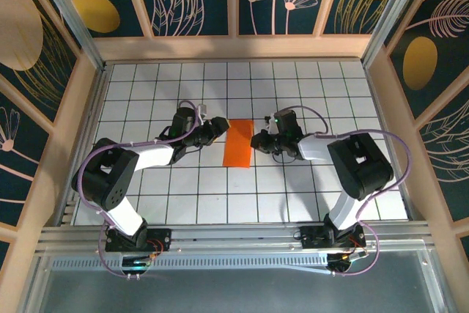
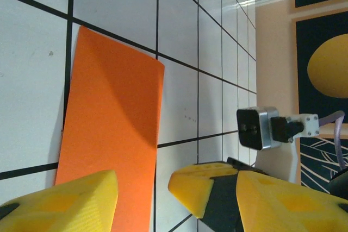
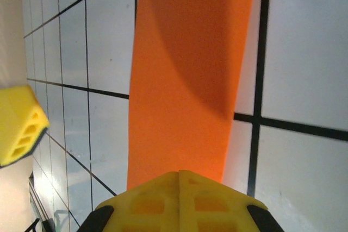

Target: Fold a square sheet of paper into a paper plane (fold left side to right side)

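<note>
Square sheet of paper point(image 1: 237, 143): flat half-width rectangle, left-to-right fold seemingly done, plane folds outstanding; lies just ahead of left gripper point(image 2: 142, 187), fingers parted, edge at right gripper point(image 3: 179, 180), fingers closed.

Materials at a glance — mostly matt
The thin bright orange folded sheet of paper point(image 1: 237, 143) is matt and smooth; the white black-gridded worktop point(image 1: 293, 188) has a faint sheen; the right gripper point(image 3: 179, 176) has dull yellow moulded-plastic fingers point(image 3: 163, 205).

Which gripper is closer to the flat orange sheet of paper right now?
Right. The right gripper, shut, meets the right edge of the folded bright orange sheet of paper; the left gripper, open, sits just off its left edge.
</note>
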Motion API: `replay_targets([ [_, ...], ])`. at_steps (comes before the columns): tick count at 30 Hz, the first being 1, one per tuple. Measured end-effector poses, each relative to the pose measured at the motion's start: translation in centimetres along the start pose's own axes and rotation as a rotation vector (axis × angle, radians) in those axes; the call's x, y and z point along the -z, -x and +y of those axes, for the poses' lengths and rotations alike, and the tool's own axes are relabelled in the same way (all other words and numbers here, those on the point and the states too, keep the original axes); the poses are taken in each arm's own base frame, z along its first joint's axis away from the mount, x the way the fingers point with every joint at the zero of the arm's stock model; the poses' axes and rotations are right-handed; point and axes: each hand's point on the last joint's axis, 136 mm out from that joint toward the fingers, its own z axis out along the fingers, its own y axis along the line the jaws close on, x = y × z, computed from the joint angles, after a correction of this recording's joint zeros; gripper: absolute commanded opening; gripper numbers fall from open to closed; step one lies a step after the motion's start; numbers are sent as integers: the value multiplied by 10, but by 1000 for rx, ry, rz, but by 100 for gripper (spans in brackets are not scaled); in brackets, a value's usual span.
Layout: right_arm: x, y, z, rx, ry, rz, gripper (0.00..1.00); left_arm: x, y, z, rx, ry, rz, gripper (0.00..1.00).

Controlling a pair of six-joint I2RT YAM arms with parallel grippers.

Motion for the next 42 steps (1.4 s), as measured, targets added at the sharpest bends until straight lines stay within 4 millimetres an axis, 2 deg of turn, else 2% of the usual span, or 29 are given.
replay_targets([
  [9,-12,-2,-12,-9,-23,21,0,1,-2,11,-3,40,6,58],
  [14,-17,-6,-21,-14,-51,41,0,1,-6,26,-22,106,25,49],
  [20,-18,-5,-22,13,-69,51,0,-7,-10,37,-67,164,77,44],
  [27,-19,-5,-22,43,-79,56,0,-16,-29,66,-63,226,175,41],
  [36,-19,-5,-21,47,-84,55,0,-20,-34,67,-77,214,208,34],
  [42,-19,-5,-21,47,-85,55,0,-25,-37,65,-84,210,222,32],
])
